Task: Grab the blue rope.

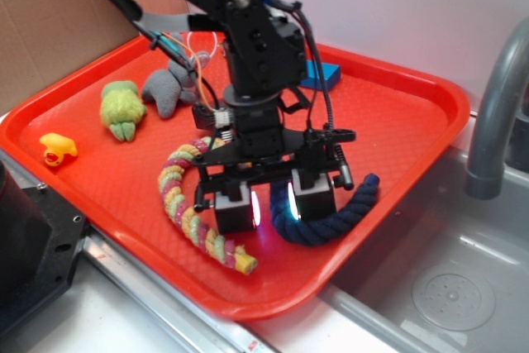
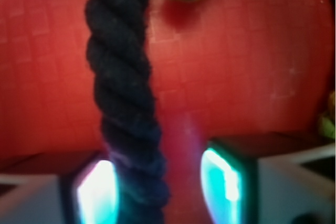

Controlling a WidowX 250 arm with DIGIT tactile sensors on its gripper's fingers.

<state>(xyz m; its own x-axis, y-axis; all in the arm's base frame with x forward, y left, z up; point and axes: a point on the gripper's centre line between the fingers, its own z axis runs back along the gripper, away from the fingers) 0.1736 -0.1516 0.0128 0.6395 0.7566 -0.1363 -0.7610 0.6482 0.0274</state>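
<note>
- Here the claw [image 1: 271, 204] hangs low over the red tray [image 1: 413, 113], its two glowing pads spread apart, released and gripping nothing
- The blue rope [image 1: 331, 221] lies on the tray's near right part, curving from a free end out to the right round under the claw
- In the wrist view the blue rope [image 2: 123, 93] runs lengthwise through the gap between the pads [image 2: 97, 192], lying against the left one with bare tray between it and the right one
- The pastel rope [image 1: 188, 212] curls on the tray just beside the claw's other side, apart from the blue rope
- Farther back on the tray sit a green plush toy [image 1: 122, 107], a grey plush toy [image 1: 169, 87], a small yellow toy [image 1: 58, 148] and a blue block [image 1: 322, 76]
- A sink [image 1: 463, 287] with a grey faucet [image 1: 496, 97] lies beside the tray
</note>
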